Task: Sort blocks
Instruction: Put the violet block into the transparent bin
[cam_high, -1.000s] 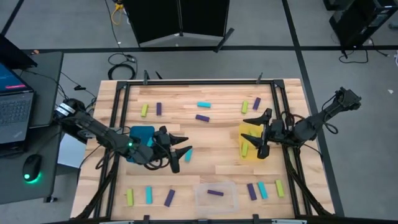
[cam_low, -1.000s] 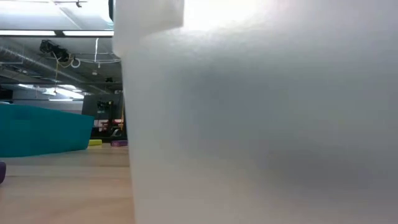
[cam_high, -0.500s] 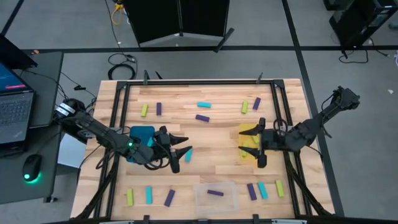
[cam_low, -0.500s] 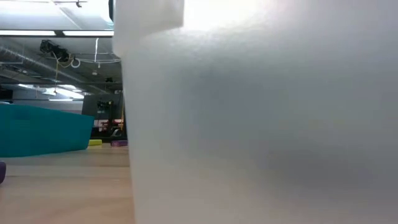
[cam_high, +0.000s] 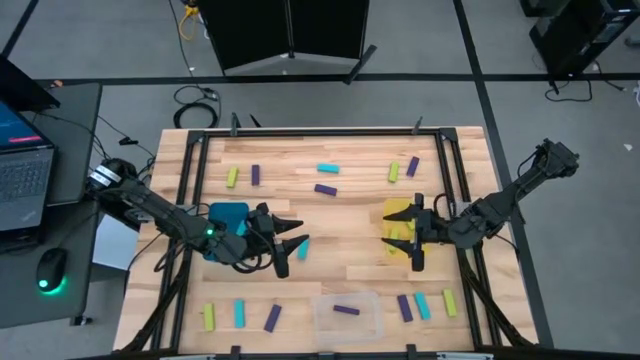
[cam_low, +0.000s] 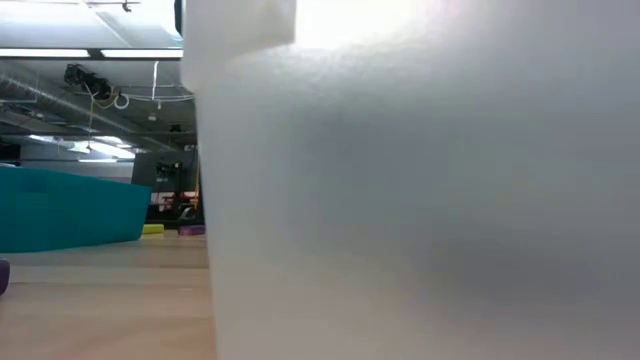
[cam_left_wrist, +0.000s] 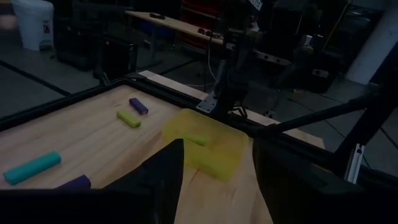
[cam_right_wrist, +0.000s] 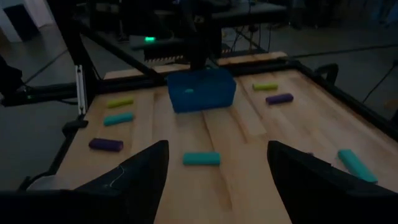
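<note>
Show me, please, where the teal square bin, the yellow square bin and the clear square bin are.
teal square bin (cam_high: 228, 214): high view, its visible top part.
yellow square bin (cam_left_wrist: 208, 144): left wrist view, its inner floor.
clear square bin (cam_high: 346, 322): high view, its bare floor.

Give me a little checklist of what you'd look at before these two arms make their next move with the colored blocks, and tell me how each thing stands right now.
1. Left hand free to pick: ok, fingers apart, nothing between them.
2. A block within its reach: ok, a cyan block lies on the table right at its fingertips.
3. Right hand free: ok, fingers wide apart and empty, above the yellow bin.
4. Teal bin ready: cannot tell what is inside; the left arm covers part of it.
5. Clear bin ready: ok, one purple block lies in it.
6. Sorting finished: not ok, many blocks lie loose on the table.
</note>
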